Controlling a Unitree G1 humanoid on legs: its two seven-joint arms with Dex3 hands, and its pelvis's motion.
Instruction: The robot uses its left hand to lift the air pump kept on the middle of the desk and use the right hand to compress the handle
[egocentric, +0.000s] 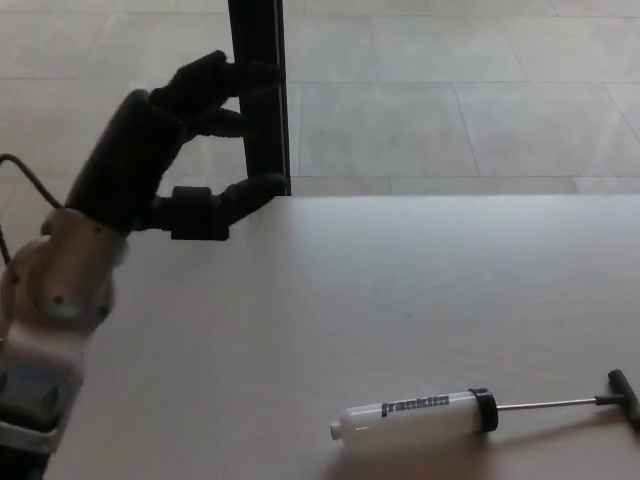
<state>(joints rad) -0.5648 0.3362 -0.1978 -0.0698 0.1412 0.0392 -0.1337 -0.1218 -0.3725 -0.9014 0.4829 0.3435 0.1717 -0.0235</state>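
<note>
The white translucent plastic air pump (410, 416) w/ black collar, thin metal rod and black T-handle (622, 392) lies flat on the pale wooden surface (330, 300), low in the view at approx 5 o'clock from centre. Nozzle end points to 9 o'clock, handle end to 3 o'clock, rod drawn out nearly to the frame edge.

Handling, as a judgement: prob. light, barrel rigid and smooth, so it may roll or slip under a loose grip. The rod looks slim and could bend if loaded sideways. Best hold is around the barrel mid-section, near the printed lettering, leaving collar and rod free for the other hand to push the T-handle in along the axis.

The left robot hand (185, 150), black, thumb and two thick fingers spread apart and holding nothing, hovers at approx 10 o'clock, well apart from the pump and above the far-left part of the surface. Pump sits toward 4–5 o'clock from it. Behind the fingers stands a dark vertical post (258, 95) on the tiled floor (450, 90). Right robot hand not in view.
</note>
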